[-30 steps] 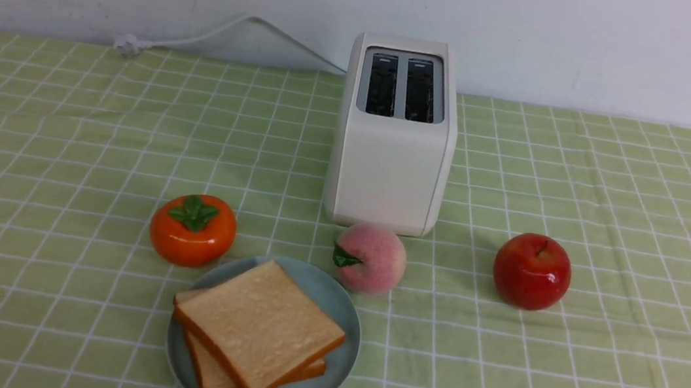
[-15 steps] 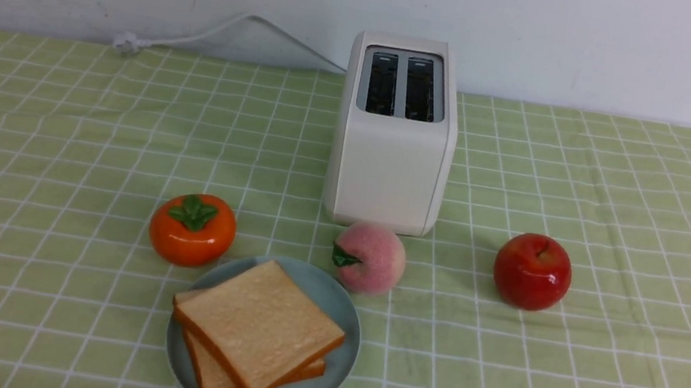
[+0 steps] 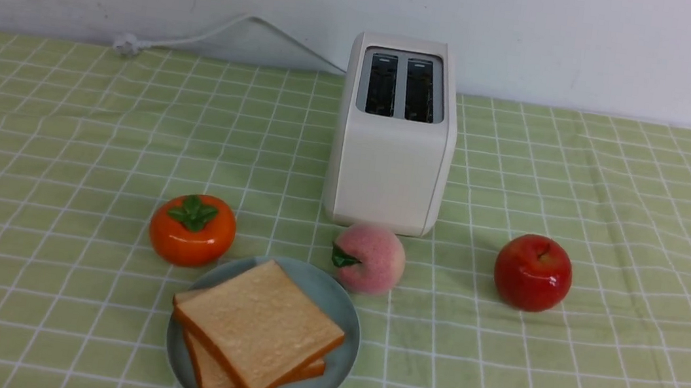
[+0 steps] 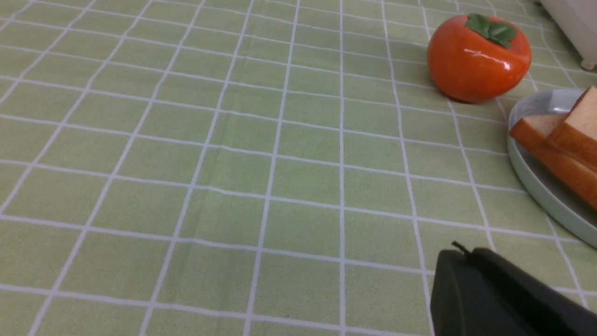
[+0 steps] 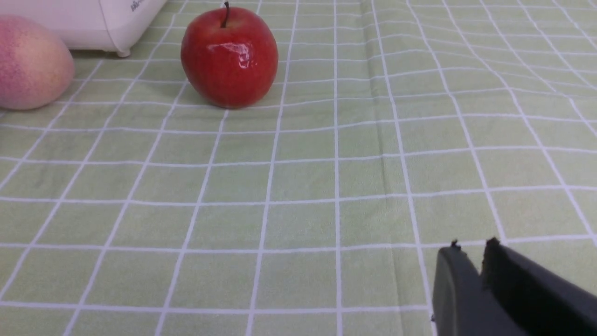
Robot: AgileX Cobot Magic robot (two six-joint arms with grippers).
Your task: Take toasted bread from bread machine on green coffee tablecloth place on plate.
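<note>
Now you have both toast slices [image 3: 260,328] stacked on the plate [image 3: 336,377], slightly overhanging the rim; left tool [image 4: 459,254] pinched shut, right tool [image 5: 471,254] slightly parted, both empty.

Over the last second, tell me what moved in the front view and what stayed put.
A dark piece of the left arm that showed at the front view's lower left edge a second ago has pulled out of sight; it was already gone half a second ago. Nothing was grasped or released. The two slices of toasted bread stay stacked on the plate, the bread machine slots stay empty, and the three fruits have not shifted.
</note>
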